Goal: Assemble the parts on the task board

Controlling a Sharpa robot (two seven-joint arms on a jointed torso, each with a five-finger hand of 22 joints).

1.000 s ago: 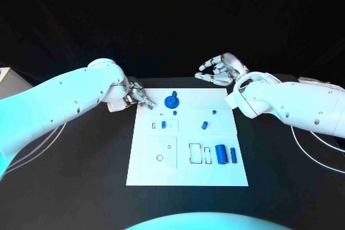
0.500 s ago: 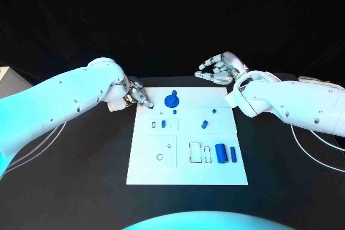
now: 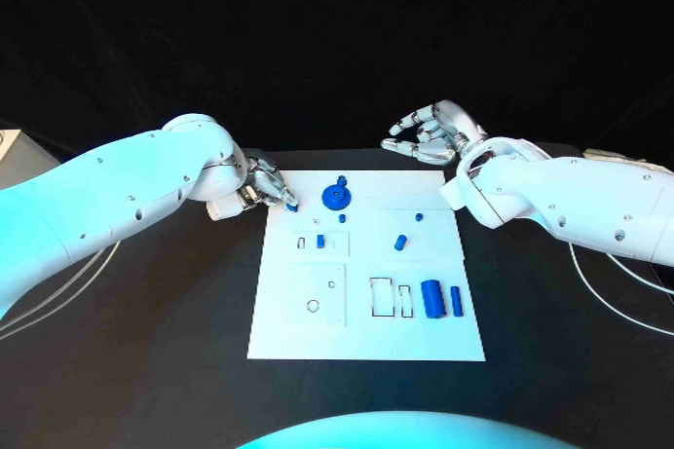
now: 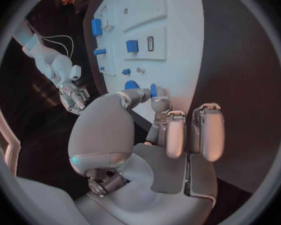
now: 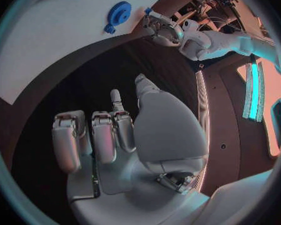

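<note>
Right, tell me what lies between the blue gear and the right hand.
In the head view, bare white task board and then dark table top separate the blue gear from the right hand.

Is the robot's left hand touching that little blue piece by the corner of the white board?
Touching. In the left wrist view the left hand pinches the small blue piece between thumb and fingertip, above the task board.

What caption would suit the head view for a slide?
Left hand pinches a small blue part at the task board corner; right hand hovers empty beyond it.
</note>
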